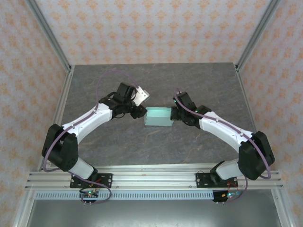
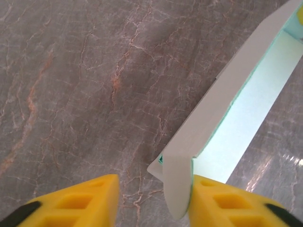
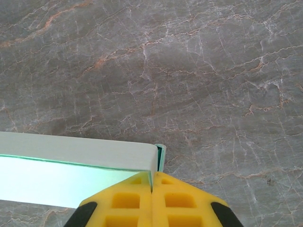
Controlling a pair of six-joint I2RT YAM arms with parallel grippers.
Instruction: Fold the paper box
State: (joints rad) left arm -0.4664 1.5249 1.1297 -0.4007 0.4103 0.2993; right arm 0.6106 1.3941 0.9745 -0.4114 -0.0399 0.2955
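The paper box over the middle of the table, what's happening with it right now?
The paper box is mid-fold above the table. The right gripper is shut on its right end. The left gripper is open at the other end, a loose end flap between its fingers, against one, not clamped. The long walls stand up; that end is not closed.

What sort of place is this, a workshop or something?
Probably a small robot test booth: two white-and-black robot arms bolted to an aluminium rail, a grey marble-look tabletop walled by orange-patterned panels, one pale mint-teal card box between the arms.
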